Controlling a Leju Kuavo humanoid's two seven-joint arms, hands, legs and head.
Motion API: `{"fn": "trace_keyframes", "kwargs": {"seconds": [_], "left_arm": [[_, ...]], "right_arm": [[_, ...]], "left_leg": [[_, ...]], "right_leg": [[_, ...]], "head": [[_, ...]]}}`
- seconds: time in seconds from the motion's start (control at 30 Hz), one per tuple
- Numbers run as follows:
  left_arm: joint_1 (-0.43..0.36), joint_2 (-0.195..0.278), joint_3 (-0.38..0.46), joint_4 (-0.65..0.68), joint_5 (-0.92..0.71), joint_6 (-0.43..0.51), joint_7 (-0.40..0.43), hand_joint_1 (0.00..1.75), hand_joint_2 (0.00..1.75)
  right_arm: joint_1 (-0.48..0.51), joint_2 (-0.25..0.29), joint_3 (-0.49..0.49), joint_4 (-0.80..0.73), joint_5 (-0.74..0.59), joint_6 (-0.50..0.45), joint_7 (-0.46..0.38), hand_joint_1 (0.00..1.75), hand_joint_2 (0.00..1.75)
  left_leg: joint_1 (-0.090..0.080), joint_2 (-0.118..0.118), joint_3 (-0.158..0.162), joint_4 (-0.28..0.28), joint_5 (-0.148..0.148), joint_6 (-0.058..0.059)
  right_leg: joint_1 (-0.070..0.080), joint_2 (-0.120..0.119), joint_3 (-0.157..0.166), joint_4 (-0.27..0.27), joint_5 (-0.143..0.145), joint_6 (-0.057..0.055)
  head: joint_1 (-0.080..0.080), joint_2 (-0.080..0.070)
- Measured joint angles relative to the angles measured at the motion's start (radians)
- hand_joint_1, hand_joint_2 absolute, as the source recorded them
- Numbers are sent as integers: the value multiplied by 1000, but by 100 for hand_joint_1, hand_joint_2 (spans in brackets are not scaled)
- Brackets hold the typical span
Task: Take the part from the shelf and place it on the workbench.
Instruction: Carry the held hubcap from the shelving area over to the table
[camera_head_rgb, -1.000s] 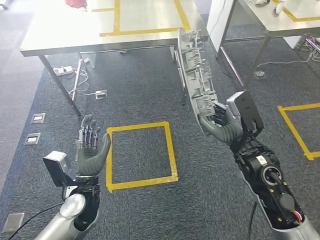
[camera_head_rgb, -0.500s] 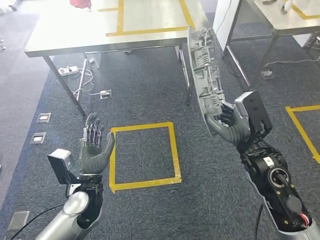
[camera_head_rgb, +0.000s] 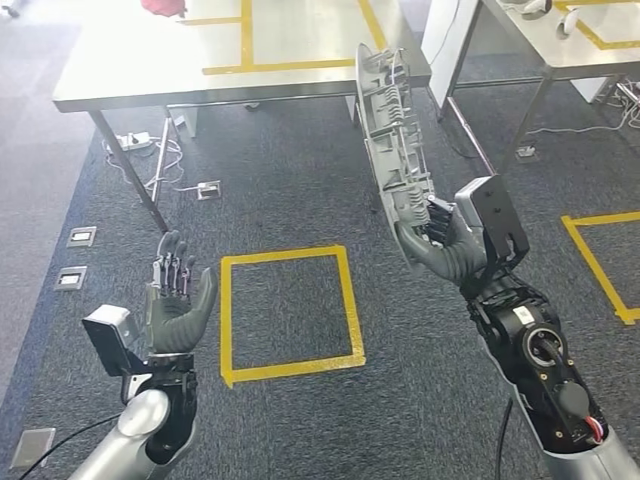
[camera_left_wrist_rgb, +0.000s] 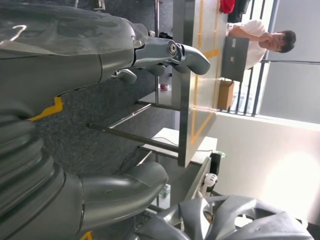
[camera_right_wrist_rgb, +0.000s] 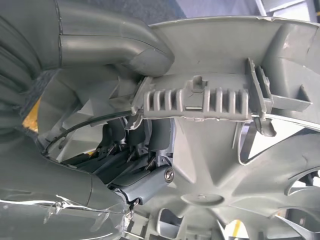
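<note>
A long grey moulded plastic part (camera_head_rgb: 391, 140) stands nearly upright in the air, its ribbed inner side toward me. My right hand (camera_head_rgb: 440, 245) grips its lower end, thumb on one face and fingers on the other. The right wrist view shows the part (camera_right_wrist_rgb: 226, 100) close up with the thumb (camera_right_wrist_rgb: 113, 47) pressed on its rim. The part's upper end overlaps the near corner of the steel workbench (camera_head_rgb: 136, 55) ahead. My left hand (camera_head_rgb: 177, 300) is held upright on the left, fingers apart and holding nothing; the left wrist view shows its fingers (camera_left_wrist_rgb: 181, 52) spread.
Yellow tape marks a square (camera_head_rgb: 290, 310) on the dark carpet between my arms. A second bench (camera_head_rgb: 558, 45) stands at the far right. Cables and a power strip (camera_head_rgb: 132, 142) lie under the workbench. A person (camera_left_wrist_rgb: 260, 40) sits beyond the benches.
The whole picture shifts sideways and back, so the camera moved. My right hand keeps its hold on the part, which now sits slightly higher and to the left. My left hand stays spread.
</note>
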Motion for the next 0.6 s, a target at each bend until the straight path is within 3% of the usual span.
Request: {"fn": "trace_keyframes", "kwargs": {"seconds": [0.07, 0.1, 0.13, 0.17, 0.2, 0.27, 0.3, 0.37, 0.47, 0.53, 0.6], "left_arm": [[2, -1, 0, -2, -1, 0, 0, 0, 175], [3, -1, 0, -2, -1, 0, 0, 0, 175], [5, -1, 0, -2, -2, 0, 0, 0, 175], [5, -1, 0, -2, -2, 0, 0, 0, 175], [5, -1, 0, -2, -2, 0, 0, 0, 175], [5, -1, 0, -3, -2, 0, 0, 0, 175], [5, -1, 0, -3, -2, 0, 0, 0, 175], [5, -1, 0, -3, -3, -1, 0, 0, 175], [4, 2, 0, -4, -4, -1, -2, 0, 175], [2, 4, 0, -5, -5, -1, -4, 0, 175], [5, 4, 0, -5, -5, -1, -4, 0, 175]], "right_arm": [[0, 0, 1, 0, 0, 1, 0, 175, 175], [0, 0, 2, 0, -1, 1, 0, 175, 175], [0, 0, 2, 0, -1, 1, 0, 175, 175], [0, 0, 3, 0, -1, 1, 0, 175, 175], [0, 0, 3, 0, -1, 1, 0, 175, 175], [-1, 0, 3, 0, -1, 1, 0, 175, 175], [-3, 0, 4, 0, -1, 1, 0, 175, 175], [-6, 0, 5, 0, -1, 2, 0, 175, 175], [-8, 0, 6, 0, -1, 2, 0, 175, 175], [-10, 0, 6, 0, -1, 2, -1, 175, 175], [-11, 0, 6, 0, -1, 2, -1, 175, 175]], "left_leg": [[-6, 0, 1, -1, 0, 11], [-11, 0, 2, 0, -1, 14], [-15, -1, 2, 0, -2, 17], [-20, -3, 4, 2, -4, 19], [-24, -5, 6, 3, -5, 22], [-31, -8, 10, 6, -10, 24], [-34, -9, 8, 9, -11, 23], [-35, -9, 0, 12, -10, 19], [-37, -8, -9, 31, -24, 4], [-28, -6, -53, 120, -73, -16], [-10, -2, -123, 257, -126, -36]], "right_leg": [[5, 0, -62, 141, -67, -3], [9, 0, -92, 206, -89, -4], [12, 0, -108, 241, -94, -7], [16, 0, -105, 234, -78, -11], [21, 0, -82, 184, -44, -18], [31, 0, -15, 42, 21, -37], [35, 0, 12, -13, 37, -45], [39, 0, 31, -48, 36, -53], [28, -2, 40, -66, 41, -59], [18, -5, 44, -73, 45, -62], [13, -8, 43, -73, 45, -62]], "head": [[16, 0], [22, 0], [27, 0], [31, 0], [35, 0], [41, 0], [42, 0], [44, 0], [48, 0], [40, 0], [30, 0]]}}
